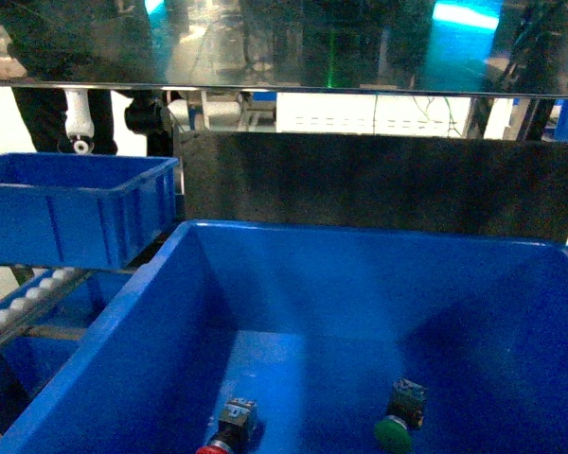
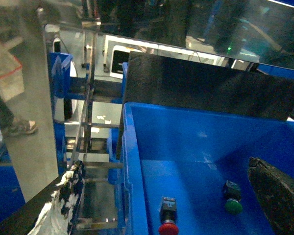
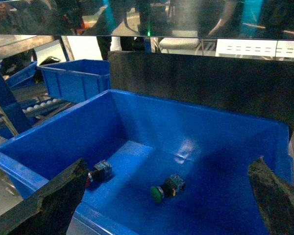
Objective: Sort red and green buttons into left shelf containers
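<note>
where the large blue bin (image 1: pixel 123 312) fills the near foreground, the red button (image 1: pixel 229 430) and the green button (image 1: pixel 398 416) are seen lying on its floor, well apart, caps toward the camera. the right gripper (image 3: pixel 166 205) is held spread wide above the bin, grasping nothing. the left gripper (image 2: pixel 171 196) is released. further back on the left, a second blue bin (image 1: pixel 71 203) is set on a roller shelf (image 1: pixel 24 303).
</note>
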